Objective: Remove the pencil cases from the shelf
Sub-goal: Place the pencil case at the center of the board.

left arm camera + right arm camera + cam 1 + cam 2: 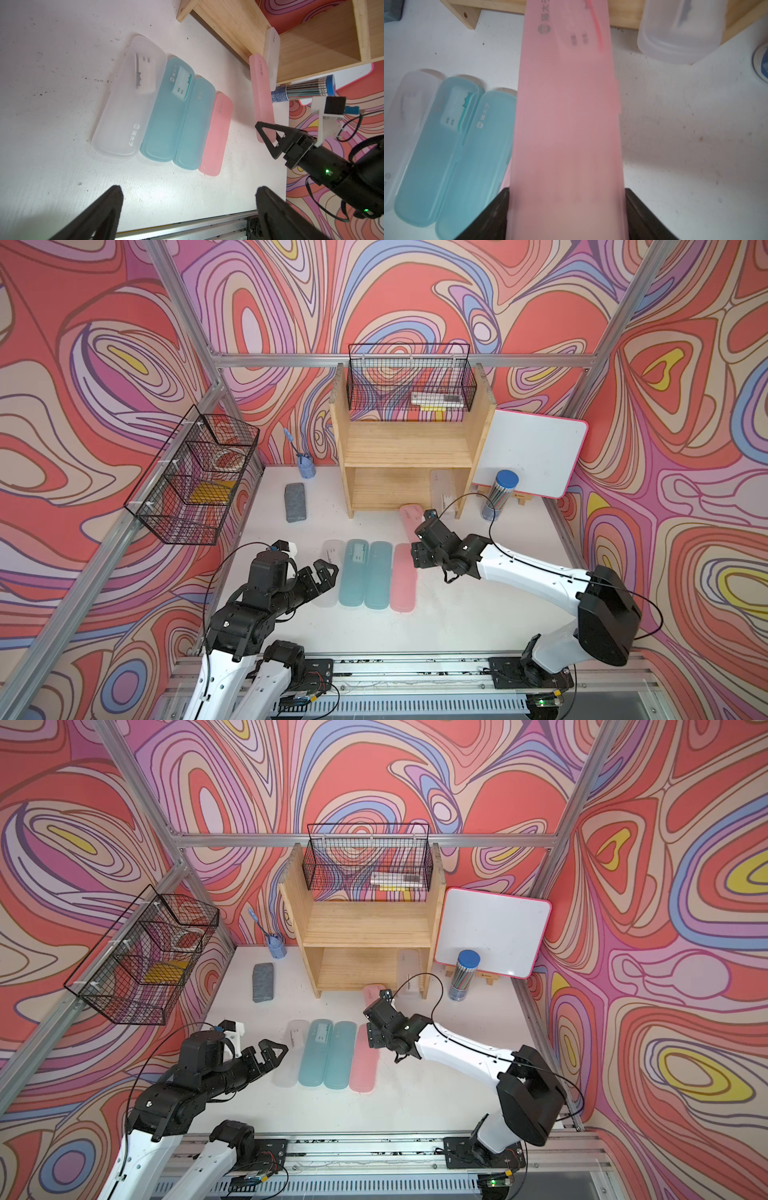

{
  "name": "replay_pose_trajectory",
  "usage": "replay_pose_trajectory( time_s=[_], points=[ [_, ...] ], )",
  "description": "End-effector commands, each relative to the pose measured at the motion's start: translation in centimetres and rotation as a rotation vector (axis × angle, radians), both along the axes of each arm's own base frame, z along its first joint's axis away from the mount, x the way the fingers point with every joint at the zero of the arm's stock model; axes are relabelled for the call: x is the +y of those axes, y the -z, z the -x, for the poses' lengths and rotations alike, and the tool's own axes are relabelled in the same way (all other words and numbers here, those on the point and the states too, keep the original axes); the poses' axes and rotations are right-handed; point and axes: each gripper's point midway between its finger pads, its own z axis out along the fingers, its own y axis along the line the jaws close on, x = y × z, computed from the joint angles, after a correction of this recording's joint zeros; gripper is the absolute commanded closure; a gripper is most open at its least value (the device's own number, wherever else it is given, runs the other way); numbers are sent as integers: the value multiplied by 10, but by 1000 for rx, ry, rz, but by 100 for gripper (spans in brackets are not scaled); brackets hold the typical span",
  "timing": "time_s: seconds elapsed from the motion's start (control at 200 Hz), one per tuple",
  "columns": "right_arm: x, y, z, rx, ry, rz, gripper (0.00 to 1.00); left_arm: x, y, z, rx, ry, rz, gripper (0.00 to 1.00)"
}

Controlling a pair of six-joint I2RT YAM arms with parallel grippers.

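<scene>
right gripper (568,207) clamps pink case (566,124) by near end, frame centre, to clear shelf (399,448) | left gripper (324,572) wide, empty, lower left | frosted case (440,485) on bottom board, not yet out

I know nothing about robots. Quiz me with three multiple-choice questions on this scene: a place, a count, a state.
1. Where on the shelf sits the frosted clear case?
A) top board B) lower tier, beside a side panel C) atop a side panel
2. How many pencil cases lie in a row on the table?
A) two B) six C) four
3. What is the right gripper doing?
A) shut on a pink case B) open, empty C) shut on a teal case

1 B: both top views show it in the lower tier.
2 C: clear, teal, teal, pink lie side by side.
3 A: the right wrist view shows pink plastic between its jaws.
</scene>
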Motion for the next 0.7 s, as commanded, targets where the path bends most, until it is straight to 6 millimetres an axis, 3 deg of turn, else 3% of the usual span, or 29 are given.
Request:
replay_pose_trajectory(
  time_s=[0.0, 0.26, 0.486, 0.696],
  points=[
    [-12, 0, 19, -9, 89, -24, 33, -2, 2, 1, -8, 17, 5, 1],
    [-25, 20, 54, 1, 147, -1, 33, 2, 3, 3, -9, 3, -7, 1],
    [-36, 40, 65, -8, 228, 3, 33, 5, 4, 6, -4, -9, -19, 1],
    [-32, 56, 72, -8, 252, -20, 34, 8, 6, 10, -3, -23, -26, 1]
  ],
)
